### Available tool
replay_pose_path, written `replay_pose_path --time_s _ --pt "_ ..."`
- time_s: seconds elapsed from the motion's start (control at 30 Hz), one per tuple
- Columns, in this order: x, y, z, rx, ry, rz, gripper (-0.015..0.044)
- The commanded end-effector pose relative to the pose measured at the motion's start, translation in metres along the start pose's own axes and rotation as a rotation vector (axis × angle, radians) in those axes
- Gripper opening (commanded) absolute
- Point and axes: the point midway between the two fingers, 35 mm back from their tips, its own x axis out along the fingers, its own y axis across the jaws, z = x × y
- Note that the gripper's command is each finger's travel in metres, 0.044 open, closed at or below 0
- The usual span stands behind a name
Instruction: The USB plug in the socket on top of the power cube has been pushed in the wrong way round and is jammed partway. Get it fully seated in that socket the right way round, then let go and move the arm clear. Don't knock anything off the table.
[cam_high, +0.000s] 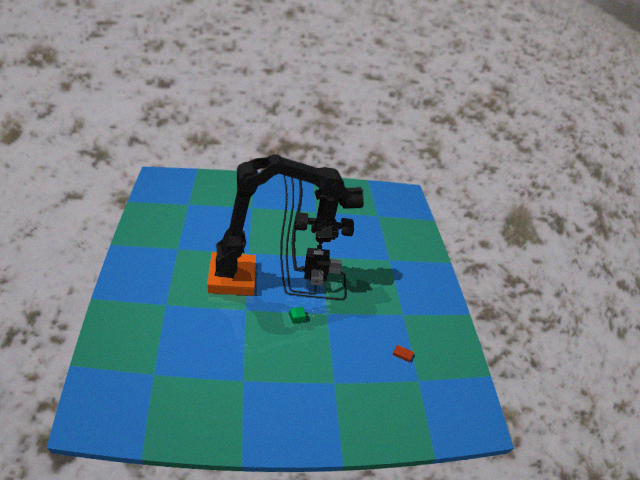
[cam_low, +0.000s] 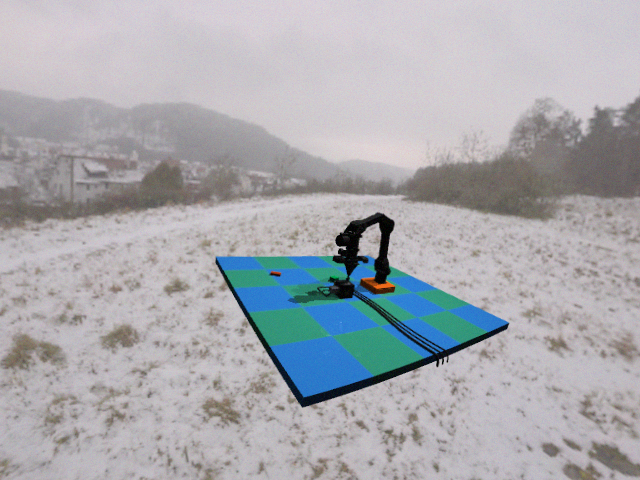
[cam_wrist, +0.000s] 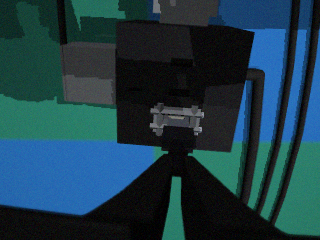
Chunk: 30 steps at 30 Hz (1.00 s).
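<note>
The gripper (cam_wrist: 176, 150) is clamped on the plug (cam_wrist: 177, 119) directly above the cube (cam_wrist: 182, 82). Judging the step: reinsertion. Next, likely press straight down, release, retreat.

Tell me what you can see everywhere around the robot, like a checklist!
Surface: blue-and-green checkered table top, flat.
Job's things: black power cube below the arm; metal-tipped USB plug over its top face, seating depth not clear.
Clutter: small green block near the cube; small orange-red block farther off; grey boxes at the cube's sides.
Gripper: black parallel-jaw gripper shut on the plug, pointing straight down.
Cables: three black cables run from the cube off the table edge.
Surroundings: snowy field, hills, trees, distant houses.
</note>
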Motion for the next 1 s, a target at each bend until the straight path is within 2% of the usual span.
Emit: replay_pose_path --time_s 0.0,0.97 --pt "0.0003 0.0002 -0.0010 -0.005 0.009 0.001 0.0000" --pt "0.0038 0.0004 -0.0019 -0.005 0.021 0.002 0.0000"
